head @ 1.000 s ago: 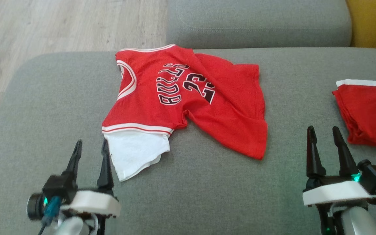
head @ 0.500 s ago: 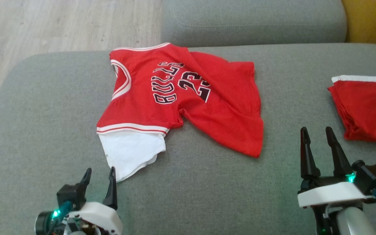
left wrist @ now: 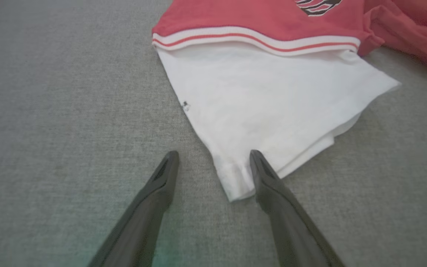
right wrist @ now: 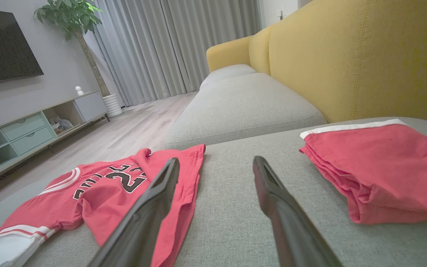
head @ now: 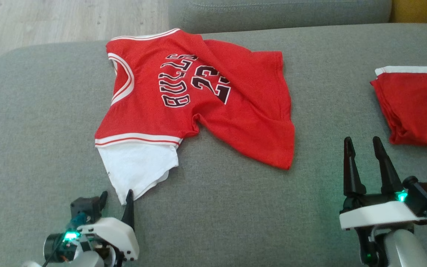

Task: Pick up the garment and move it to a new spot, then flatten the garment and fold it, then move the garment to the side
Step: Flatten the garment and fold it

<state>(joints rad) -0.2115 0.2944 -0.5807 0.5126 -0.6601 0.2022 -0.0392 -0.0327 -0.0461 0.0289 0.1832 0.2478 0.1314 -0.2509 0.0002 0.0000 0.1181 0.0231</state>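
A: Where does the garment point(head: 198, 100) lie?
B: On the sofa seat point(head: 235, 215), left of centre. Its sleeve point(head: 139, 170) points toward the robot, with its corner between the fingers of the left end effector point(head: 116, 193).
A: And to the right?
B: A folded garment point(head: 417, 107) lies at the seat's right edge, well apart from the first. The right end effector point(head: 361, 140) stands before the gap between them, nearer the folded one. Another cushion point(head: 272, 15) lies behind the seat, and the floor point(head: 50, 18) lies at far left.

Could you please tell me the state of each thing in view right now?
jersey: unfolded, rumpled, lying on the sofa.
white sleeve: flat, poking out below the jersey.
red garment: folded, apart at the right.
left claw: open, astride the white sleeve's corner.
right claw: open, empty.
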